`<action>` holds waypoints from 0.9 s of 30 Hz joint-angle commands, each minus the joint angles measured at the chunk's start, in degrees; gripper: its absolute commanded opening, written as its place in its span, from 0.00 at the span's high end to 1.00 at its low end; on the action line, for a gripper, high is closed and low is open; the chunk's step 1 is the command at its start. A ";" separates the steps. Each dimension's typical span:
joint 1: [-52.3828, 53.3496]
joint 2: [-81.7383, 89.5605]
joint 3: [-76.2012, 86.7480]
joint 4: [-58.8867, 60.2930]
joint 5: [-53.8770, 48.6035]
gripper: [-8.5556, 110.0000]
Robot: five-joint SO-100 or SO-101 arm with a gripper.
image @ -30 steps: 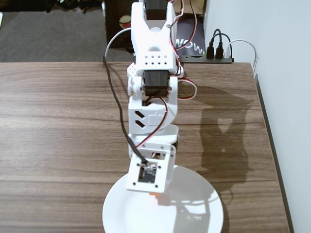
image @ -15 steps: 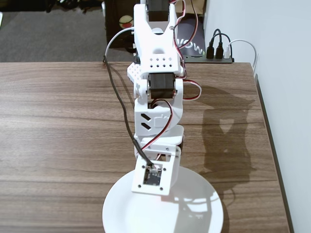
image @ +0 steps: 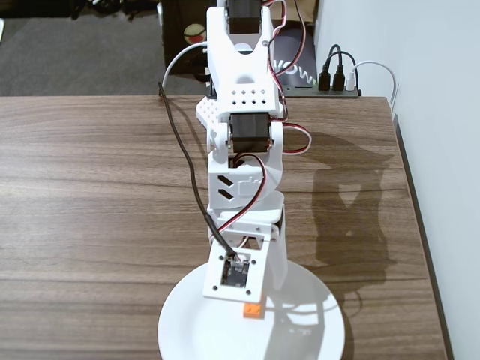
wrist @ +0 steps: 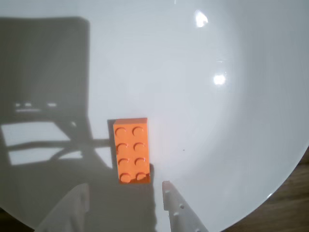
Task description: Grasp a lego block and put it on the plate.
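the small orange studded plastic lego block [wrist: 131, 151] lies flat on the large white round plate [wrist: 231, 121]; our gripper [wrist: 123, 200] stands released, so we should lift straight up without nudging it.

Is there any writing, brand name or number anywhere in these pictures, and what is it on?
"WOW": white letters, partly hidden by the arm, on a dark object behind the table in the fixed view.
Round red-and-white sticker on the dark furniture: too small to read.
Lego block, plate: no text visible.
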 commanded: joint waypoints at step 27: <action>-8.00 39.81 25.66 5.36 33.22 0.92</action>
